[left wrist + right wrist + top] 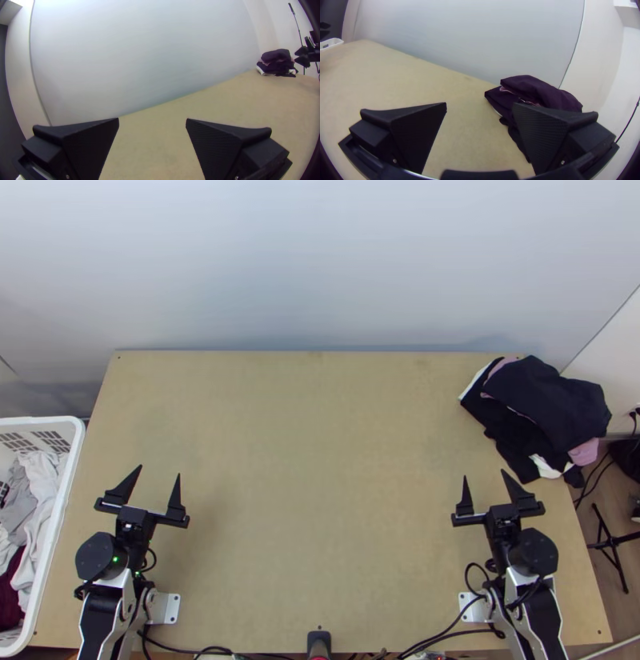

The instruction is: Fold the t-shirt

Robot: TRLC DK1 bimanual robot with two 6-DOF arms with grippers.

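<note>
Left hand (160,471) and right hand (485,474) gape wide. Laundry (40,480) lies left of the first, clothes (548,400) beyond the second.

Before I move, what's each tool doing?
Left tool: open, holding nothing, above the table's left side.
Right tool: open, holding nothing, near the dark clothes pile.

A clothes pile (552,400) lies on the wooden table (320,484).
</note>
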